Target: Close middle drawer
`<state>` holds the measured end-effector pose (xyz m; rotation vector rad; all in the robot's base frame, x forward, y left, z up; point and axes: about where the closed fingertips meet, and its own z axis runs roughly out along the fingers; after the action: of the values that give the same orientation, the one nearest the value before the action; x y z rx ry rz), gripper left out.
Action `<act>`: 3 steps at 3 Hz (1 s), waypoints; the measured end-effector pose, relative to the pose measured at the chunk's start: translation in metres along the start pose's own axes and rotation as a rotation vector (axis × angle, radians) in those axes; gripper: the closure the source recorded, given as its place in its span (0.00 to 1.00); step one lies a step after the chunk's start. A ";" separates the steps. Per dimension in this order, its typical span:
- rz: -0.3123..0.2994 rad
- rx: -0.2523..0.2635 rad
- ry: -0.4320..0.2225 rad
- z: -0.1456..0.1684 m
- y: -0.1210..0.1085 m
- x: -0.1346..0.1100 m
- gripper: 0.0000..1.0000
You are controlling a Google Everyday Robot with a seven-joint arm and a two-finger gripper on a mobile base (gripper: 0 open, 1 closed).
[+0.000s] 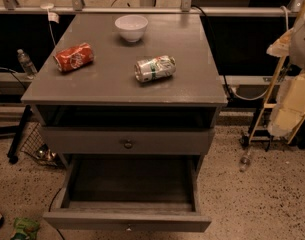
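Cabinet top (107, 89) holds a red can (73, 57) on its side at left, a white bowl (131, 27) behind centre, then a green-and-white can (155, 68). Under it the middle drawer (127, 221) stands pulled far out. At the right edge hangs the gripper (291, 109), well apart; spread or pressed together, I cannot tell.

Arm (296, 101): pale segments at far right of view, cut by the frame edge, well out beyond the tabletop's (112, 86) right edge. Lower segment hangs level with the front right corner.

Gripper (279, 46): pale wedge, seemingly the arm's upper end, pointing mostly down, level with mid right edge. Apart from the tabletop, not over it.
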<state>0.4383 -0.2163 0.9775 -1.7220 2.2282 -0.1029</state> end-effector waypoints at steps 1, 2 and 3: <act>0.000 0.000 0.000 0.000 0.000 0.000 0.00; 0.028 -0.027 0.002 0.017 0.013 0.005 0.00; 0.116 -0.116 0.008 0.071 0.054 0.018 0.00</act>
<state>0.4052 -0.2086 0.8930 -1.6467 2.3765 0.0470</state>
